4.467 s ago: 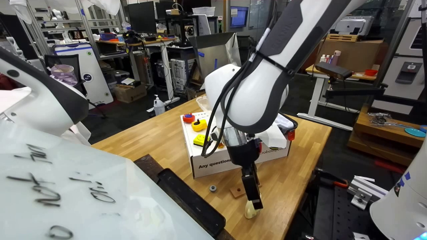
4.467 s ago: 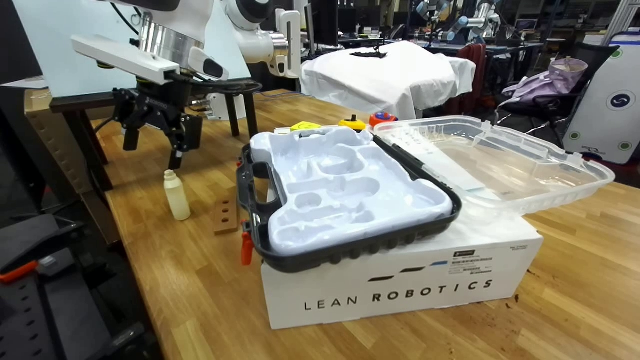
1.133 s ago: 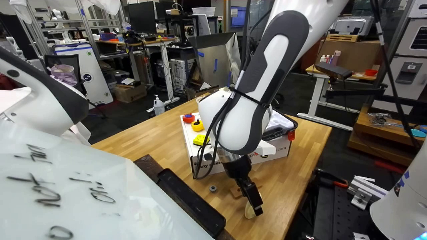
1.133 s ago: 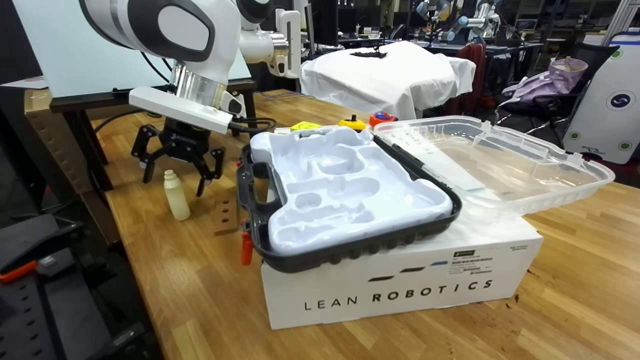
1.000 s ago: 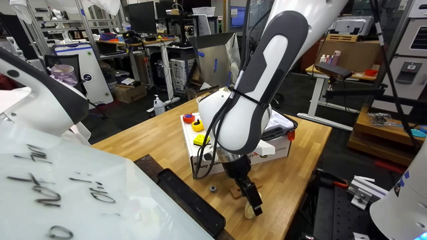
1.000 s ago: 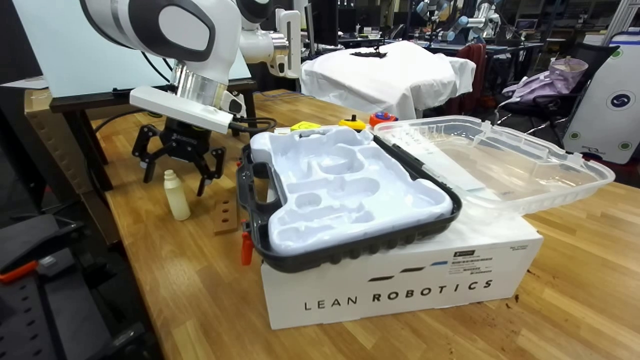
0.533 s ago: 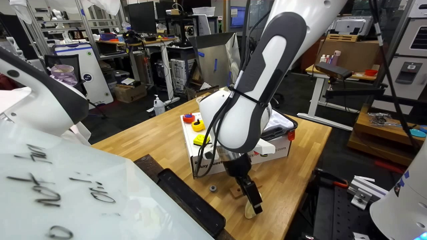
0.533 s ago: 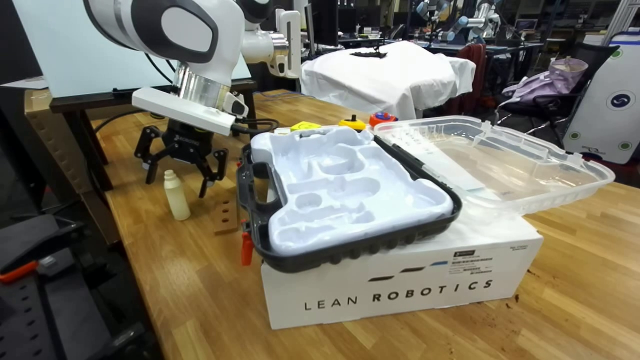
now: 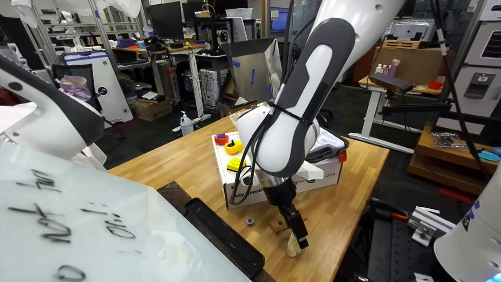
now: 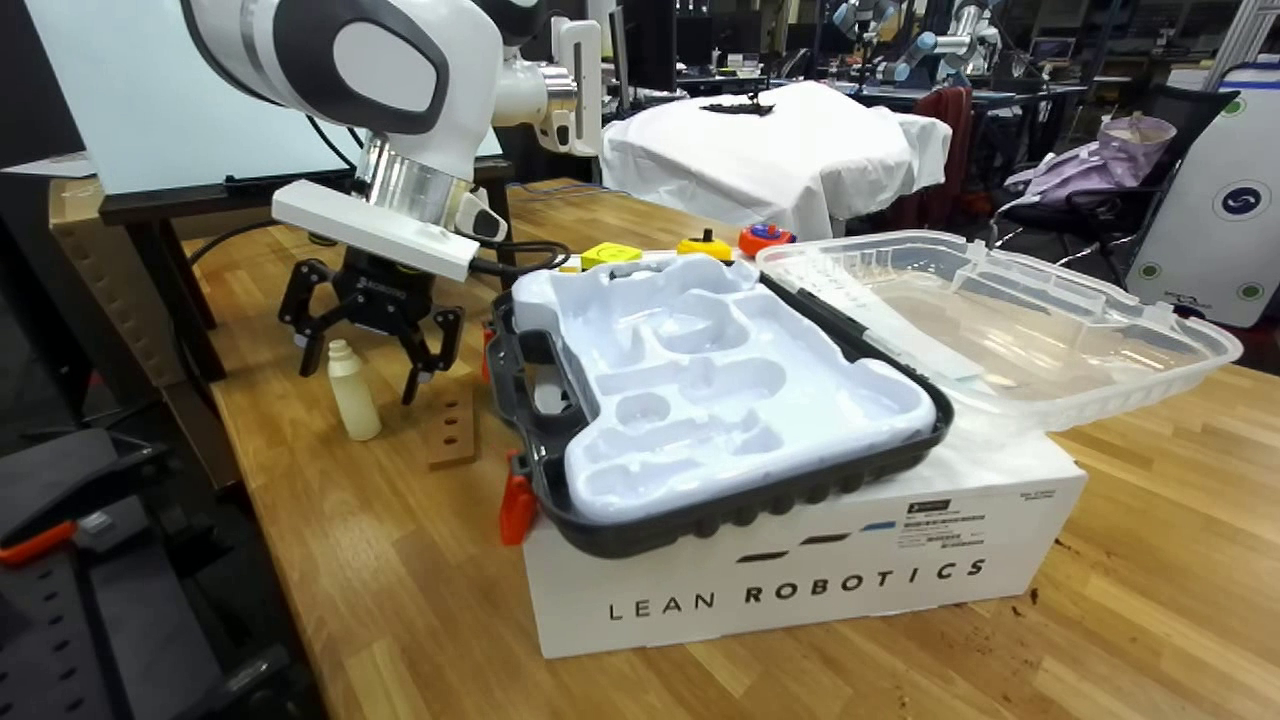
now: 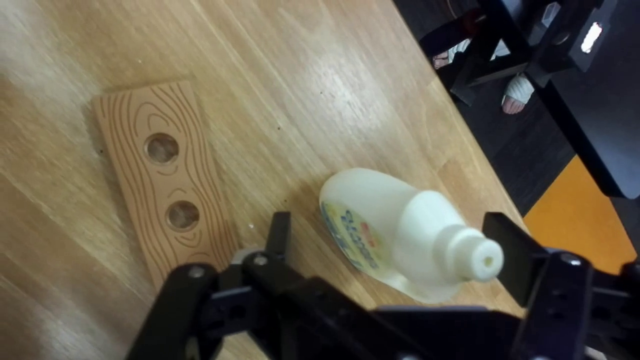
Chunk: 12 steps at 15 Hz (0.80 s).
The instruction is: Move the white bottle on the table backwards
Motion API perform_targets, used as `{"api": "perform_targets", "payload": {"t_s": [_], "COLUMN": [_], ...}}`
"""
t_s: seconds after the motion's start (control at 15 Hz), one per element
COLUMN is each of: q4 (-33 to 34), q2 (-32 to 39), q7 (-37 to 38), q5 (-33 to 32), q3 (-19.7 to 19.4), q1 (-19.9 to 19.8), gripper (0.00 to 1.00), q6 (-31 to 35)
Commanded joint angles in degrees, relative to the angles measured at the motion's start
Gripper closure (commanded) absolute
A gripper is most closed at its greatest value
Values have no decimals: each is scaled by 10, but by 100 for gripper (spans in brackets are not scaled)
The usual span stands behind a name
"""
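White bottle point(image 11: 400, 230) stands between the jaws of the wide-spread claw point(image 11: 391, 242), nearer one

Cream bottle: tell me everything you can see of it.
The cream bottle looks plastic and rounded, with a narrow stepped neck and a yellowish label printed blue and red. It stands upright on the table near its edge, a holed block to one side. The gripper is open, a jaw on either side; whether one touches it, I cannot tell.
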Motion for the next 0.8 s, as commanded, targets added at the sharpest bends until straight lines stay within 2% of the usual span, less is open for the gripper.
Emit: {"api": "perform_targets", "payload": {"t_s": [0.0,0.53,0.6,0.73], "q4": [11,10,10,9], "q2": [10,8,7,3], "q7": [-7,-8,-8,-4], "q5": [6,8,9,8], "q3": [7,9,9,9], "q1": [-15,-16,-16,-14], "gripper": [32,88,92,92], "q6": [-9,-11,-11,-9]}}
